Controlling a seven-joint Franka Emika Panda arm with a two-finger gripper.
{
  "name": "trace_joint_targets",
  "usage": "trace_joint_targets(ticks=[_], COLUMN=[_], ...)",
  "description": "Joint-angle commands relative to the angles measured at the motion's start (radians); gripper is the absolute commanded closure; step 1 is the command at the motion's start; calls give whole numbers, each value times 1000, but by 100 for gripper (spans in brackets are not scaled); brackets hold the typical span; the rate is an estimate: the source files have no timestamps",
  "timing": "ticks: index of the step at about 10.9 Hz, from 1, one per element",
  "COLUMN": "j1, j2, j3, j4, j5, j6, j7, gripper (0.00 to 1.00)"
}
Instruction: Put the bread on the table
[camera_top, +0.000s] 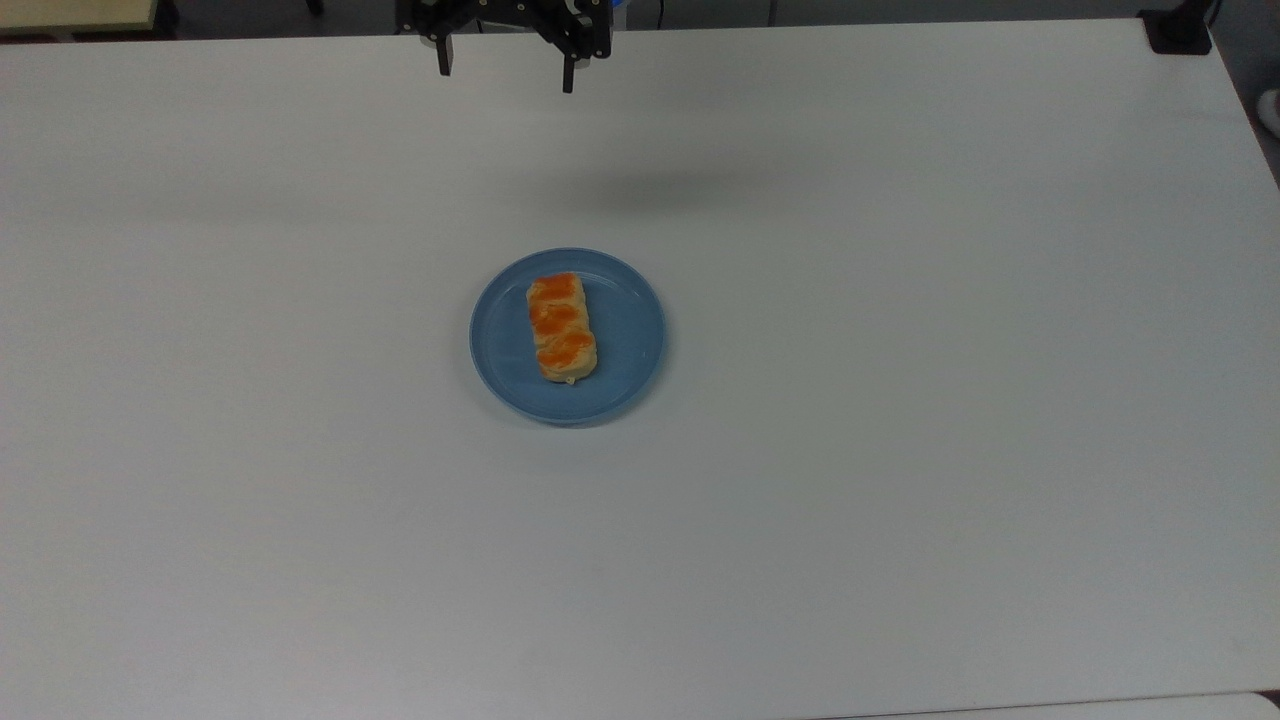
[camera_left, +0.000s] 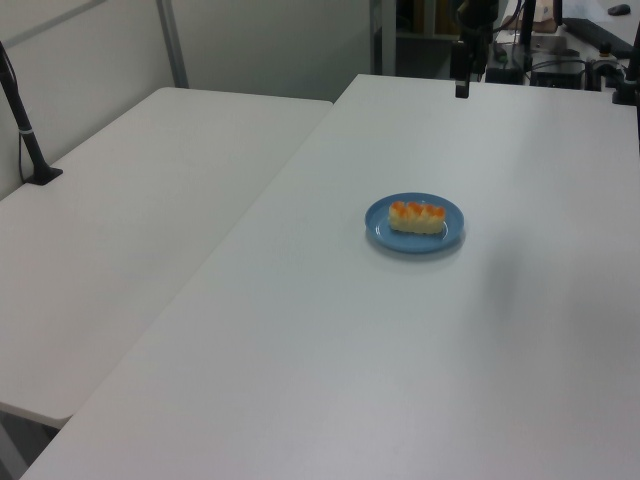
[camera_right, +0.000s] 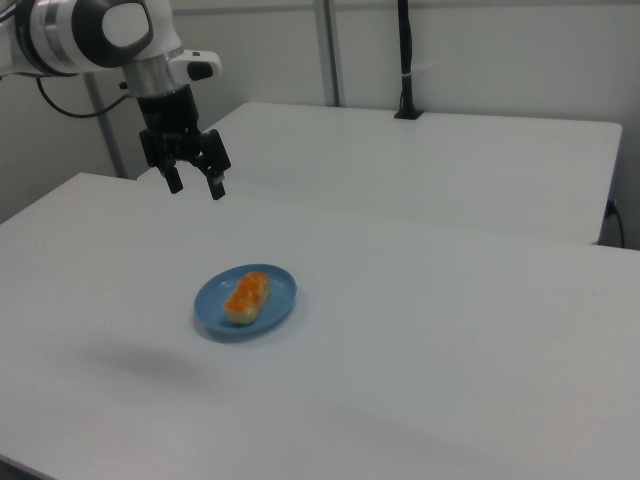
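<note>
One bread (camera_top: 562, 327) on blue plate (camera_top: 625, 345), mid table (camera_top: 900, 450), top view; tool (camera_top: 506, 68) at far edge, fingers apart, empty.

Left view: bread (camera_left: 417, 217) lengthwise across plate (camera_left: 380, 228), well apart from tool (camera_left: 461, 80).

Right view: tool (camera_right: 195, 183) high over the table, off to the plate's side; bread (camera_right: 247, 296) probably light, soft, squashable. Best pinched gently across the short width at mid-length, glossy orange patches likely slippery.
</note>
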Motion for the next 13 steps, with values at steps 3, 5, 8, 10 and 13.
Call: trace_joint_targets(ticks=[3,5,8,10,13], j1=[-7,-5,-5,-5,-11], j2=[-22,-22,-19,-16,6], j3=[-5,-5,-3,-3,-3], j4=[-16,-16,-16,-18,-19], j5=[15,15,16,16,16], j6=[-16,-15,-13,-12,-4], j7=[-11,-11,-12,-14,-15], gripper=[0,0,0,0,0])
